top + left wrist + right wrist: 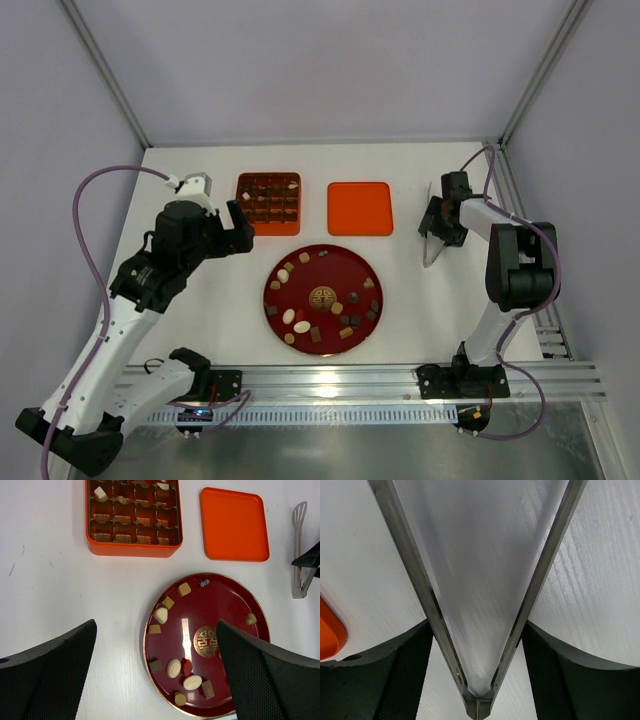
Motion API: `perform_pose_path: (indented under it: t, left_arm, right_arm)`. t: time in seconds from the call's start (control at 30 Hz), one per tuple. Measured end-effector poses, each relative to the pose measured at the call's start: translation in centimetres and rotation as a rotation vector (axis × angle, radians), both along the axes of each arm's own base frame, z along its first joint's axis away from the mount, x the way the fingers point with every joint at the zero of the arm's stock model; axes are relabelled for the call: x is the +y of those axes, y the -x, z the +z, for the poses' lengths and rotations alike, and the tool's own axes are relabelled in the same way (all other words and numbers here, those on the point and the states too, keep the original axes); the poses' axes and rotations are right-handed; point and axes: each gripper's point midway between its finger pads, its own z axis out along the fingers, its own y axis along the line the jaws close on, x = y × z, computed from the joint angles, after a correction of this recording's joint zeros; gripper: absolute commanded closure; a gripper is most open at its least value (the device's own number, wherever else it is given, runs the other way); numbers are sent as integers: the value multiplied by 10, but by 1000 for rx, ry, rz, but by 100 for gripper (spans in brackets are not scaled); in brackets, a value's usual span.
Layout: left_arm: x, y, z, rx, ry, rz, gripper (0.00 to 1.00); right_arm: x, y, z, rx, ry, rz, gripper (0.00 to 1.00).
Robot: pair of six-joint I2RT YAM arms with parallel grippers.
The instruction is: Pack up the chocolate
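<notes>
We're barely started: a couple of pieces sit in the box [132, 550] ahead of the left hand [156, 630], while most of the chocolate [161, 615] is on the plate [225, 595] just below it. The left hand is spread wide and empty. The right hand [479, 645] is open around the tongs [425, 595], pads beside both arms, so we've nearly all the picking left.

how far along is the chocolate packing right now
Done: only a few pieces sit in the orange square compartment box, such as a white square chocolate; most cells are empty. In hand: the right gripper brackets the metal tongs; the left gripper is open and empty. Left: the chocolate pieces on the round red plate, and the orange lid lying beside the box.
</notes>
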Motion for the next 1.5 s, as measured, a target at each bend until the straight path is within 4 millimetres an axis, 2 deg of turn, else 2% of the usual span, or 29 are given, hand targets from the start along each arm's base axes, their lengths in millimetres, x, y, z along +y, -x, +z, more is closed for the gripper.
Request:
perform_pose_path:
  t: [0.2, 0.33, 0.47, 0.6, 0.8, 0.87, 0.97, 1.03, 1.1, 1.17, 1.23, 1.37, 1.5]
  left_arm:
    - [0, 0, 0, 0, 0, 0, 0]
    - [0, 0, 0, 0, 0, 0, 0]
    - [0, 0, 0, 0, 0, -1, 0]
    - [0, 0, 0, 0, 0, -1, 0]
    - [0, 0, -1, 2, -1, -1, 0]
    - [0, -1, -2, 6, -3, -1, 0]
    - [-2, -3, -7, 24, -10, -2, 0]
    - [-5, -6, -12, 44, -15, -8, 0]
    - [-9, -10, -20, 71, -20, -18, 0]
    - [-15, -15, -26, 100, -19, -33, 0]
    - [-24, -22, -31, 125, -7, -48, 0]
    - [-41, -36, -36, 160, 14, -83, 0]
    - [-60, -50, -40, 180, 55, -129, 0]
  right_arm:
    - [1, 1, -1, 2, -3, 1, 18]
    - [1, 7, 2, 5, -6, 2, 15]
    - [1, 8, 13, -19, -6, 2, 14]
    - [0, 9, 35, -69, 0, -2, 14]
    - [4, 8, 81, -175, 0, 11, 16]
    - [14, 0, 97, -209, 5, 41, 20]
    - [46, -20, 120, -252, 11, 132, 33]
    - [72, -44, 135, -286, 6, 195, 41]
    - [95, -67, 141, -309, -5, 247, 47]
    - [108, -89, 135, -306, -15, 275, 51]
    - [110, -103, 115, -274, -12, 286, 55]
    - [107, -100, 57, -137, -6, 301, 58]
    - [104, -91, 26, -52, 0, 318, 59]
